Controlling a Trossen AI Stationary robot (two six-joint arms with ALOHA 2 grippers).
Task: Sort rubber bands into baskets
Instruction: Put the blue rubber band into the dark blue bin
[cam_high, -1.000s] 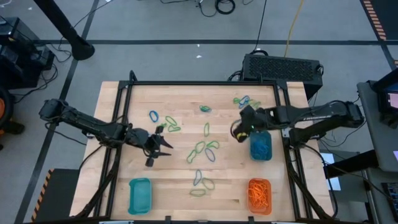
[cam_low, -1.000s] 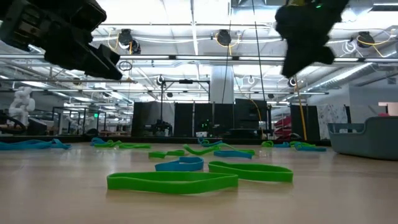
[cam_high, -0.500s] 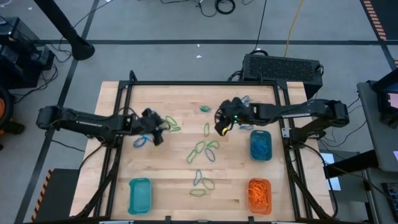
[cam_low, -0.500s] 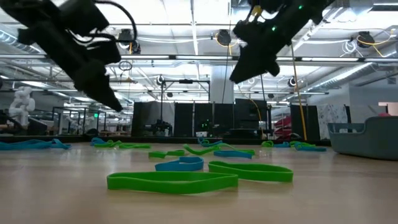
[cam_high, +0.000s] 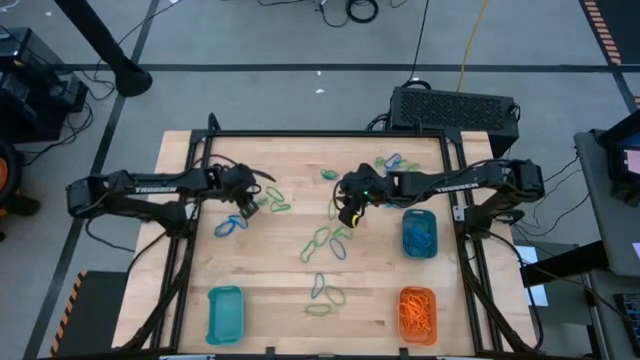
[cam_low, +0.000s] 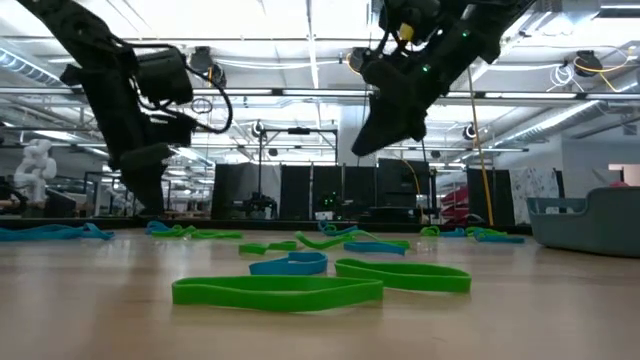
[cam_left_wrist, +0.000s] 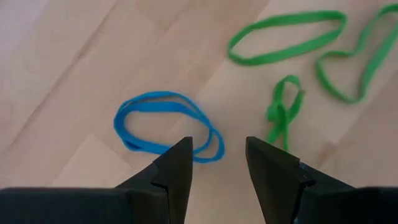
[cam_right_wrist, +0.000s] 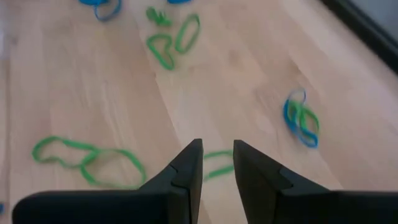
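Green and blue rubber bands lie scattered on the wooden table (cam_high: 200, 270). My left gripper (cam_high: 245, 203) hangs open at the left, tipped steeply down, with a blue band (cam_left_wrist: 165, 127) just ahead of its fingertips (cam_left_wrist: 217, 146) and green bands (cam_left_wrist: 286, 37) beyond. My right gripper (cam_high: 350, 214) hovers open over the table's middle, above a green band (cam_right_wrist: 217, 163) that shows between its fingertips (cam_right_wrist: 217, 149). One teal basket (cam_high: 225, 313) stands near left, another teal basket (cam_high: 419, 232) at the right, and an orange basket (cam_high: 417, 312) near right.
A black frame rail (cam_high: 330, 134) runs along the table's far edge, with a black box (cam_high: 455, 108) behind it. More bands lie near the middle (cam_high: 325, 240) and toward the near edge (cam_high: 322, 292). A blue-and-green pair (cam_right_wrist: 301, 121) lies toward the far edge.
My left gripper has swung from nearer the table's middle toward the far edge, rolled and tipped steeply down over the blue band. My right gripper has moved from beside the right teal basket toward the table's left and lower, rolling as it went. No band has moved.
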